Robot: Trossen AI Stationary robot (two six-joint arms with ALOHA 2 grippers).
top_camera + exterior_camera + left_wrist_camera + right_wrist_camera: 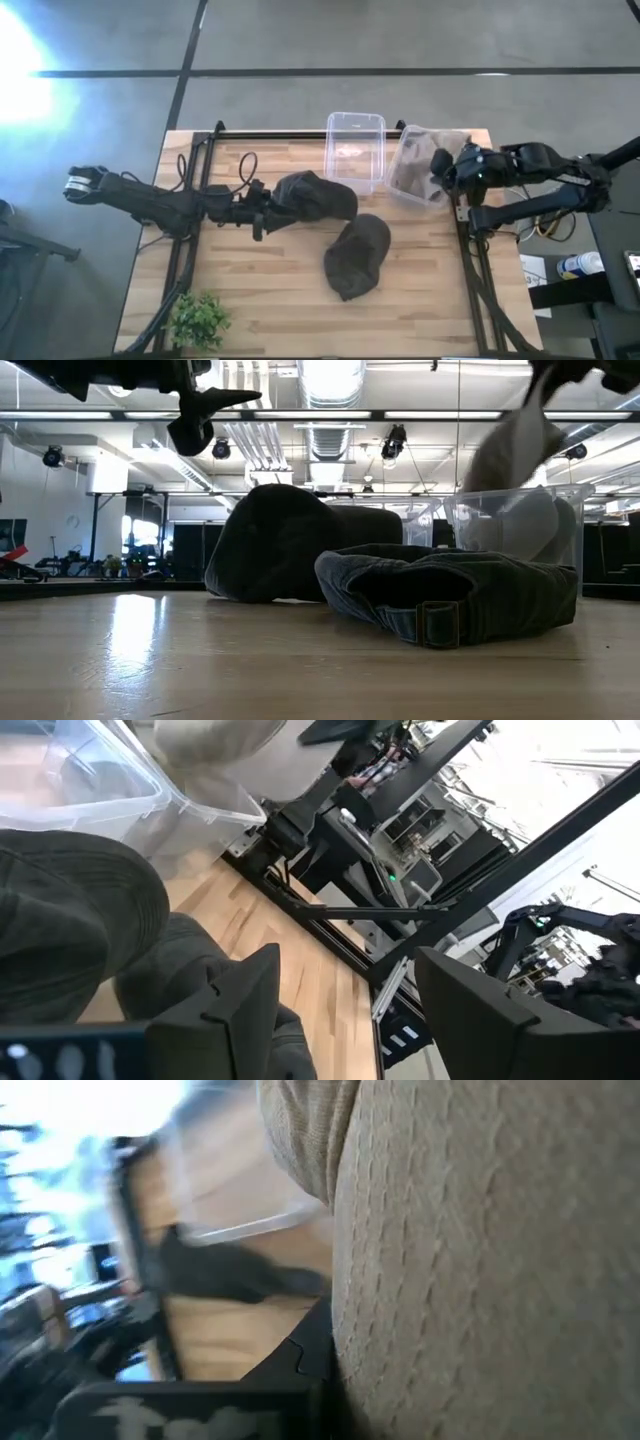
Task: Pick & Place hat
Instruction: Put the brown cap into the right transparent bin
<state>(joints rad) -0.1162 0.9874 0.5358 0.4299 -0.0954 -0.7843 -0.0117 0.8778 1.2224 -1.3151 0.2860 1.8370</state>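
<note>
A beige knit hat (420,160) hangs from my right gripper (441,172) over the right-hand clear bin (403,190), and it fills about the right half of the right wrist view (480,1260). A dark hat (315,195) rests on the table in front of the empty left clear bin (355,125). A dark denim cap (357,257) lies nearer, with its strap buckle (437,622) facing the low camera. My left gripper (265,218) is open. It hovers just left of the dark hat (80,920) and, as the low view shows, above it (198,415). My right gripper is shut on the beige hat's upper part (535,415), coming from above. The hat hangs below the fingers, and its lower end (525,520) is about at the clear bin's rim. In the wrist view one dark finger (305,1355) lies against the knit; the contact itself is hidden by the hat.
A small green plant (198,320) stands at the table's near left corner. Black frame rails (470,270) run along the left and right table edges. Bare wood (270,290) lies between the plant and the denim cap.
</note>
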